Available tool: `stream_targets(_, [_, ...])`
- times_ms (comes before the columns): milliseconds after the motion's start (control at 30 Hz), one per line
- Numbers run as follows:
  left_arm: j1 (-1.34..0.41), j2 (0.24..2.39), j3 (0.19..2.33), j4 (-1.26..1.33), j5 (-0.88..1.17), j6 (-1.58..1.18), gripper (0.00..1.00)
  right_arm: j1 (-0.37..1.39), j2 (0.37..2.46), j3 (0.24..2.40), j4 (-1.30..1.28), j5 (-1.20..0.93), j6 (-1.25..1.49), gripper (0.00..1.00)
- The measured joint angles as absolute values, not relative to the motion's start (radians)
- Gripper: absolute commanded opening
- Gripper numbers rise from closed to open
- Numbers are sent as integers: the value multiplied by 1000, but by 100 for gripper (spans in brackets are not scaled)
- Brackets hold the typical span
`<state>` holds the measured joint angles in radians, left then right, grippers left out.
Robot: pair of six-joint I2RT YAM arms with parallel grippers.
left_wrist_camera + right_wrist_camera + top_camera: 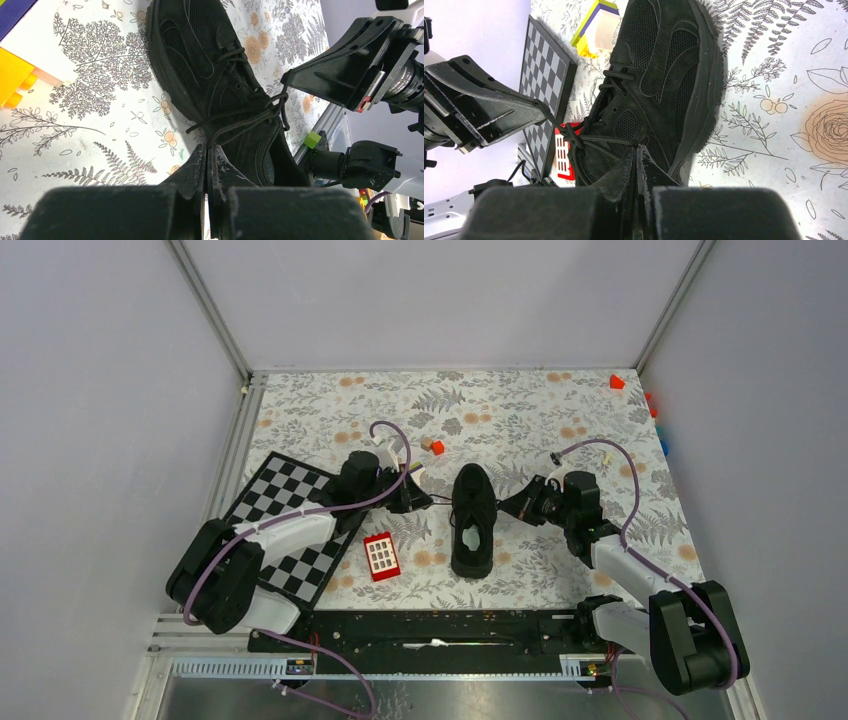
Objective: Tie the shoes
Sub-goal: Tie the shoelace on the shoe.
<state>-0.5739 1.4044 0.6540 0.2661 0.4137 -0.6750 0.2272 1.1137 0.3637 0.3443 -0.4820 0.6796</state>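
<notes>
Shoe [472, 520]: mid tabletop [560, 420], toe far, heel near, between both arms; left fingers [200, 162]: pinched shut on the laces [235, 125], left of the shoe; right fingers [634, 162]: pinched shut on the laces, right of the shoe; laces: taut, crossed in a small knot above the tongue; progress, judged: first knot formed, no finished bow visible.

The sneaker [210, 65] is matt black, with open mesh panels between smooth, suede-like overlays, and thin woven laces [240, 117]. The left gripper [207, 148] is matt black plastic, scuffed pale along its inner edges. At upper left a yellow block [12, 75] is glossy plastic; the fern-printed table cover [100, 125] looks matt.
</notes>
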Motion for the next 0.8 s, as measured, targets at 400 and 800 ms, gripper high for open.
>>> stream_targets(400, [-566, 1381, 653, 218, 406, -649, 0, 212, 1115, 364, 349, -481, 680, 0])
stream_targets(800, [-560, 1364, 643, 171, 384, -623, 0, 205, 1133, 364, 349, -481, 680, 0])
